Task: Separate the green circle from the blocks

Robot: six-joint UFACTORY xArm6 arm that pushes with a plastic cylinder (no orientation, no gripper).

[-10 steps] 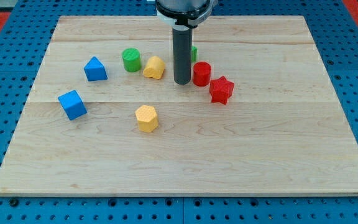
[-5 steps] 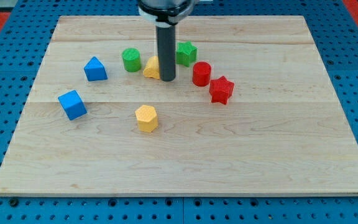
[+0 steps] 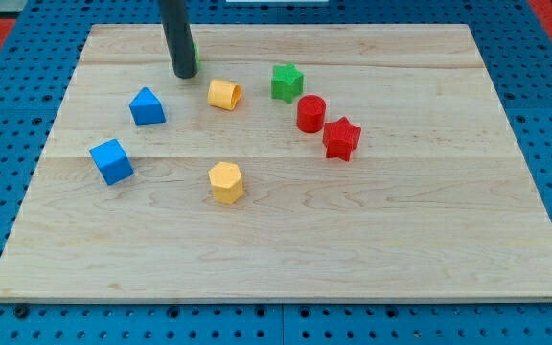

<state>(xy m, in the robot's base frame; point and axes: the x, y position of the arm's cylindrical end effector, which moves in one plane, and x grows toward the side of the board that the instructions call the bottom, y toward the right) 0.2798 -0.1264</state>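
Observation:
My tip (image 3: 184, 74) stands near the board's top left. The green circle (image 3: 195, 48) is almost wholly hidden behind the rod; only a thin green sliver shows at the rod's right edge. A yellow block (image 3: 223, 94) lies just to the right of and below the tip. A blue triangular block (image 3: 147, 105) lies below and to the left of the tip. A green star-like block (image 3: 287, 81) sits further right.
A red cylinder (image 3: 310, 113) and a red star (image 3: 340, 138) lie right of centre. A blue cube (image 3: 111, 160) sits at the left, and a yellow hexagon (image 3: 225, 181) near the middle. All rest on the wooden board (image 3: 401, 240).
My tip has moved left and up, past the yellow block. The green circle has gone up and left with it and is now hidden behind the rod. The yellow block shifted slightly.

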